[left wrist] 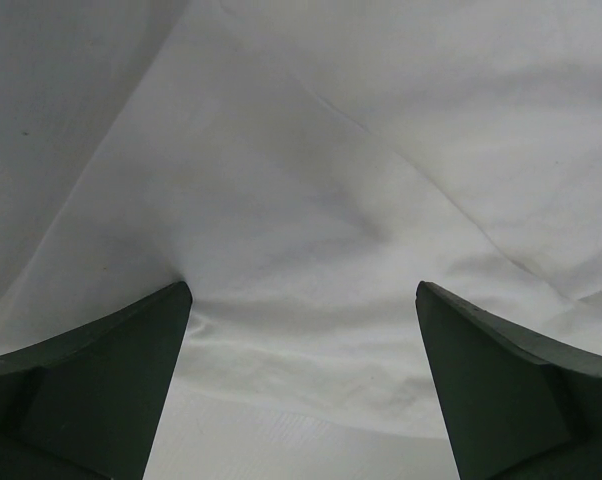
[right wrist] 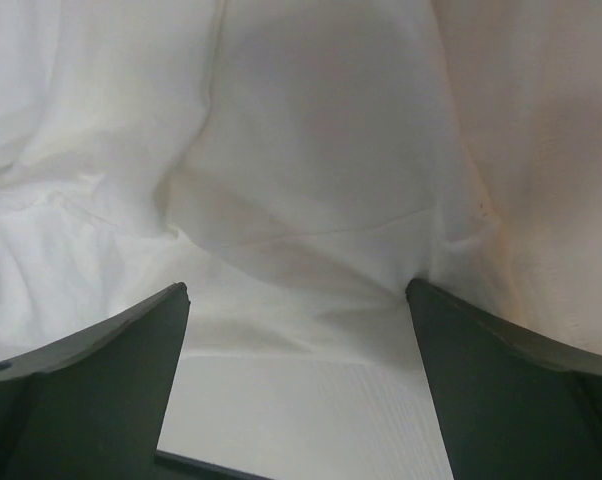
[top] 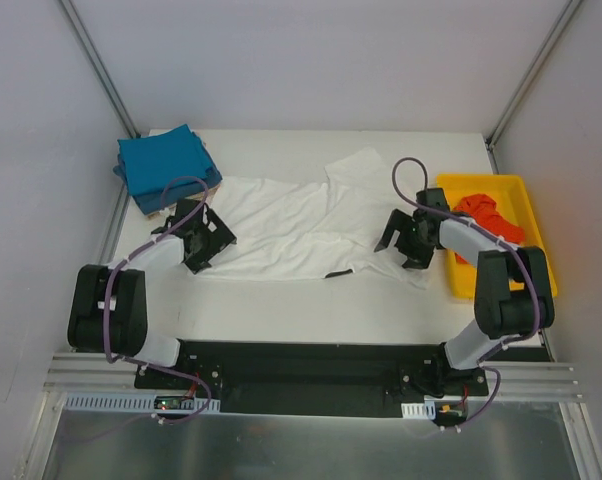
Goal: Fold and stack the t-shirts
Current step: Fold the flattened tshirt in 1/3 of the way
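White t-shirt: spread between left end effector and right end effector, both wide apart over its edges. Teal-blue t-shirts: stacked beyond left end effector.

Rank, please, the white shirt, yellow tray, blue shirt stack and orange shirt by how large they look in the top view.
1. white shirt
2. yellow tray
3. blue shirt stack, clearly smaller
4. orange shirt

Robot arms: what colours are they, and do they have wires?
The left arm and right arm have chunky black joints joined by pale grey tubes. A purple cable loops along each one. The left pincer and right pincer look black from above; close up, their fingers are dark, smooth wedges.
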You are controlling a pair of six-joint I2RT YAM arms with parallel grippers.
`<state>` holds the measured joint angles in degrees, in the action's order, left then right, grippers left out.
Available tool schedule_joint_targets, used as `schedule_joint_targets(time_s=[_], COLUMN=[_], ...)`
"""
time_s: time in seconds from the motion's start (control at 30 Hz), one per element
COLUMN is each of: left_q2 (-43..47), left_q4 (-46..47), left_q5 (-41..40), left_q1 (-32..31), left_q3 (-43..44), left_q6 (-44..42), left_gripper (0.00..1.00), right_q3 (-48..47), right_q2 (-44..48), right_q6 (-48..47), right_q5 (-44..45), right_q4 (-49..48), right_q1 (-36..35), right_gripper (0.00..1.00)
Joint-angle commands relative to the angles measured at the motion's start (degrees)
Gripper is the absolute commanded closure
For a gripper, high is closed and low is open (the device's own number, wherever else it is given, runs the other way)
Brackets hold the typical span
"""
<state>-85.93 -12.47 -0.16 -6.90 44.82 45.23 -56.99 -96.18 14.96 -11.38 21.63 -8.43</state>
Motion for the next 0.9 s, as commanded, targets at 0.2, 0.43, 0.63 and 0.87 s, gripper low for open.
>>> schedule_joint_targets(time_s=[0.2, 0.43, 0.63, 0.87], left_q2=[21.1, 35.2, 38.9, 38.7], left_q4=[-14.6, -22.9, -24.9, -24.9], left_q5=[-1.9, -2.8, -8.0, -4.9], left_q1=[0.8, 0.8, 0.8, 0.7], left_q3=[-18.5, -23.9, -20.1, -10.3], left_q6=[5.9, 8.8, 4.8, 1.9], left_gripper=[0.01, 0.01, 0.01, 0.01], right_q3=[24.2, 27.5, 25.1, 16.7], right_q2=[22.2, 36.2, 39.7, 43.6], right_q6=[8.7, 10.2, 6.0, -0.5], right_q5=[4.5, 5.7, 9.7, 6.1], right_q4=[13.5, 21.7, 25.4, 24.6], right_q1=[0.5, 0.4, 0.6, -1.5], right_gripper=[0.04, 0.04, 0.04, 0.04])
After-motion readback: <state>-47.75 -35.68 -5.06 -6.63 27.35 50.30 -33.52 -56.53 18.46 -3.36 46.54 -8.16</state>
